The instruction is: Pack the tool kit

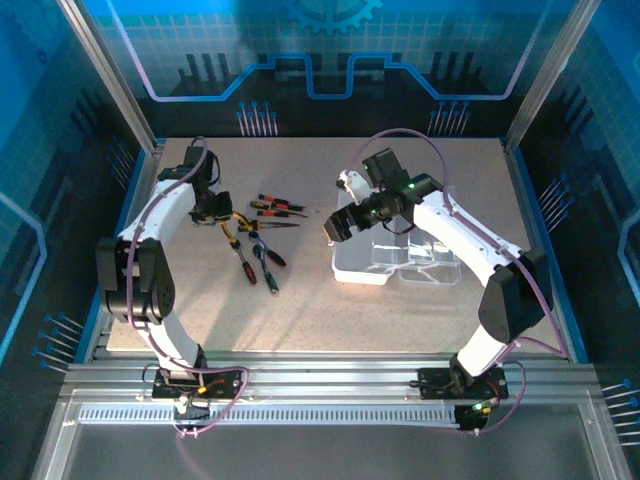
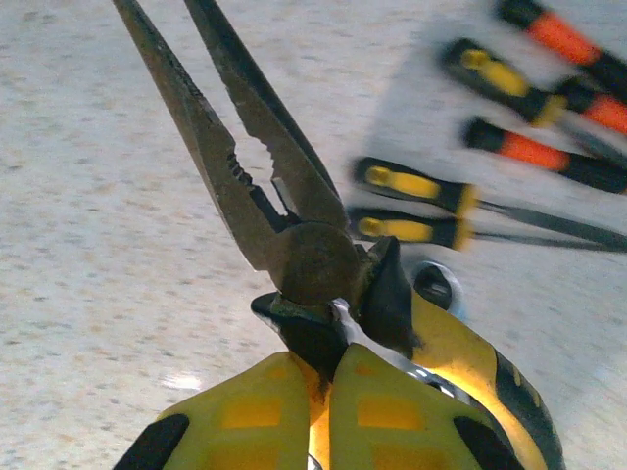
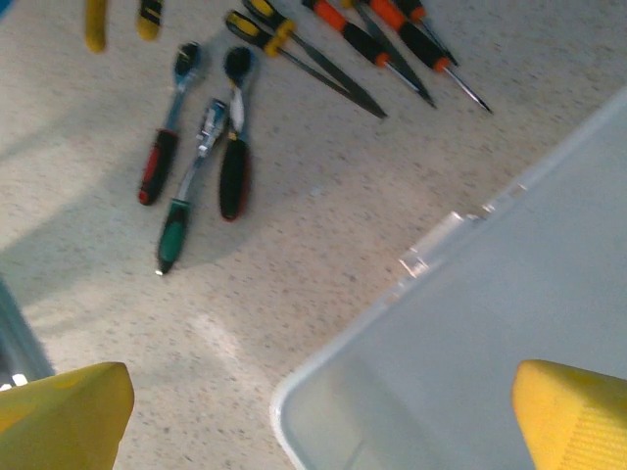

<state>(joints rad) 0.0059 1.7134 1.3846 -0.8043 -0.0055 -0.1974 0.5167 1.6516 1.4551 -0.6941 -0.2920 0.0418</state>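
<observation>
Your left fingers [image 2: 265, 416] pinch the grey long-nosed pliers with yellow handles [image 2: 274, 196] by one handle, just below the hinge, so they could swing. Your right fingers [image 3: 59, 416] are spread wide over the clear plastic case [image 3: 460, 333] on the speckled desk [image 3: 294, 255], maybe ready to steady it.

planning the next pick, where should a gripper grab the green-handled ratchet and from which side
By the green handle's free end, from straight above, jaws across its width. The green-handled ratchet lies flat, and that end sticks out past the red-handled ratchet and black-handled ratchet crowding its head.
</observation>
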